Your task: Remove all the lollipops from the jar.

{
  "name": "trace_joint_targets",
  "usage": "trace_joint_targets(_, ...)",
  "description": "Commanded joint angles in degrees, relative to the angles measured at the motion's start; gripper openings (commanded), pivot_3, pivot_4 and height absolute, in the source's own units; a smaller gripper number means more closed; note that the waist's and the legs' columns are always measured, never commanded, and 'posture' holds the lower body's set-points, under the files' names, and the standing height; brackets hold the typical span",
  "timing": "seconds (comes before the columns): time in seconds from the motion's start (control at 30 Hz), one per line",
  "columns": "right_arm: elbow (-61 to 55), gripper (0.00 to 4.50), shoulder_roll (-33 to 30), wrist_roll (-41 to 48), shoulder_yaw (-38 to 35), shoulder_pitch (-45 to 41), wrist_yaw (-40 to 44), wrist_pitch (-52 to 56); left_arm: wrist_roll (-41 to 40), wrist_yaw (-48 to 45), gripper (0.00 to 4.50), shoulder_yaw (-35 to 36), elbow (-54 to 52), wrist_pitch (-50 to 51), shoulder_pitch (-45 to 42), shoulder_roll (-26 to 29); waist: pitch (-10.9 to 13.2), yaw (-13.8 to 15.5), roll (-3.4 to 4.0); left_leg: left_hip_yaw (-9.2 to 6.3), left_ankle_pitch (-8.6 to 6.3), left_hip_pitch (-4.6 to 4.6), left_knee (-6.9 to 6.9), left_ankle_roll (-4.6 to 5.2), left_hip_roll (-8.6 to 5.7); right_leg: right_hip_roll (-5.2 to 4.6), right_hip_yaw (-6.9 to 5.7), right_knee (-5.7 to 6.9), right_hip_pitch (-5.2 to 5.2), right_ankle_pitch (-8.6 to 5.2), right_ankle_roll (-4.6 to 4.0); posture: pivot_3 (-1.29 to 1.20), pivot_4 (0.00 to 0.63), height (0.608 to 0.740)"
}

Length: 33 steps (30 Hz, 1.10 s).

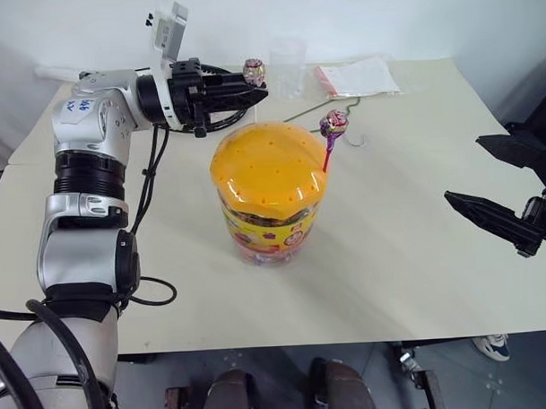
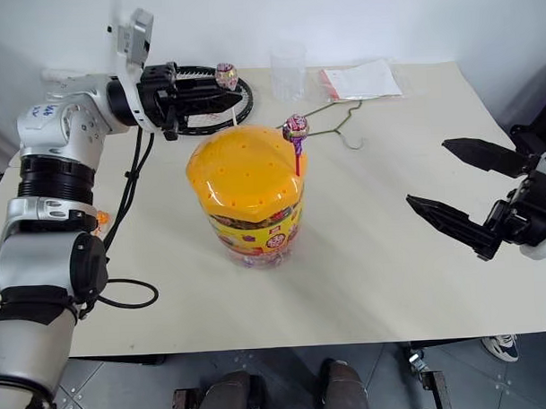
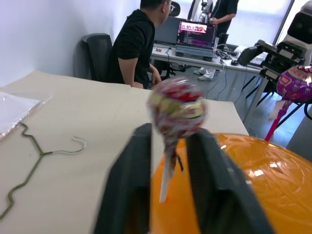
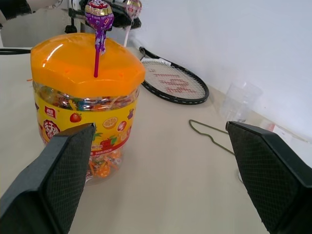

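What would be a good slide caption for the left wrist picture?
Left gripper shut on a pinkish lollipop above the jar's orange lid.

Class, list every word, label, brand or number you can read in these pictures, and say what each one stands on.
Jar label: red panel with white characters beside fruit pictures, too small to read.
Robot's left arm: blue handwritten marks, not legible.
Flat packet at the table's far edge: red strip and white sheet, print too small to read.
Lollipop wrappers: patterned, no readable words.
Laptop screen in the room behind: blurred.
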Motion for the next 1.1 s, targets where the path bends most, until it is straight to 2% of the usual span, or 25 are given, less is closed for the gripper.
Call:
trace_joint_targets(0.03,-1.25,4.5,-0.71,2.83,-2.47,-0.26,0.4,-0.09,0.29,-0.06,0.03,1.54,1.01,-2.25,-2.81,0.42,0.0,0.01,0.0,0.0,0.0,0.0,0.0,0.0,0.0,0.0,0.0,0.0,0.0,0.0,0.0,0.0,0.15,0.74)
trace_joint_targets(0.23,-0.78,4.5,-1.36,5.26,-1.85,-0.23,2.48,0.64,1.12,2.33,0.03,2.3,4.29,-5.14,-5.58,0.25,0.0,0.03,-0.01,-0.01,0.0,-0.01,0.0,0.0,0.0,0.0,-0.01,0.0,0.0,0.0,0.0,0.0,0.15,0.74)
trace_joint_targets(0.43,0.26,4.5,-2.24,8.44,-0.73,-2.84,2.63,2.19,2.79,12.4,0.03,4.98,8.62,-6.44,-8.98,0.58,0.01,-0.02,-0.01,-0.03,0.0,0.0,-0.01,0.0,0.0,0.0,-0.01,0.0,0.0,0.0,0.0,0.0,0.15,0.74)
trace_joint_targets(0.53,0.93,4.5,-2.59,8.09,0.43,-3.58,3.19,2.42,9.06,20.58,0.03,2.49,9.78,-6.5,-8.87,3.9,0.01,-0.04,-0.01,-0.02,0.0,0.0,-0.01,0.01,0.0,0.0,-0.01,0.0,0.0,0.0,0.0,0.0,0.15,0.74)
trace_joint_targets(0.67,2.04,4.5,-2.84,7.69,1.2,-4.54,3.59,2.32,13.2,27.13,0.03,1.07,10.33,0.91,-8.75,7.72,0.01,-0.26,-0.02,-0.02,0.0,0.02,-0.07,0.01,0.0,0.01,0.0,0.0,-0.01,0.0,0.0,0.0,0.15,0.74)
trace_joint_targets(0.87,3.54,4.5,-3.42,8.04,2.5,-6.54,4.93,2.52,15.03,28.58,0.03,-0.7,-6.4,20.22,1.04,15.76,0.01,-0.46,-0.02,-0.01,0.0,0.01,-0.08,0.0,0.0,0.01,0.01,-0.01,-0.01,0.0,0.0,0.0,0.15,0.74)
trace_joint_targets(1.0,4.51,4.5,-4.41,7.82,3.27,-6.42,7.52,2.99,13.76,28.95,0.03,-0.62,-22.23,34.98,12.41,21.58,0.01,-0.61,-0.02,-0.01,0.0,0.03,-0.06,0.0,0.01,0.01,0.04,0.01,-0.01,0.0,0.0,0.0,0.15,0.74)
trace_joint_targets(1.1,5.69,4.5,-4.85,7.07,4.28,-6.67,9.03,3.05,12.05,30.01,0.03,0.29,-32.1,43.85,20.34,23.91,0.02,-0.14,-0.04,-0.02,0.0,0.02,-0.02,0.0,0.02,0.0,0.05,0.04,-0.01,0.0,0.0,0.0,0.15,0.74)
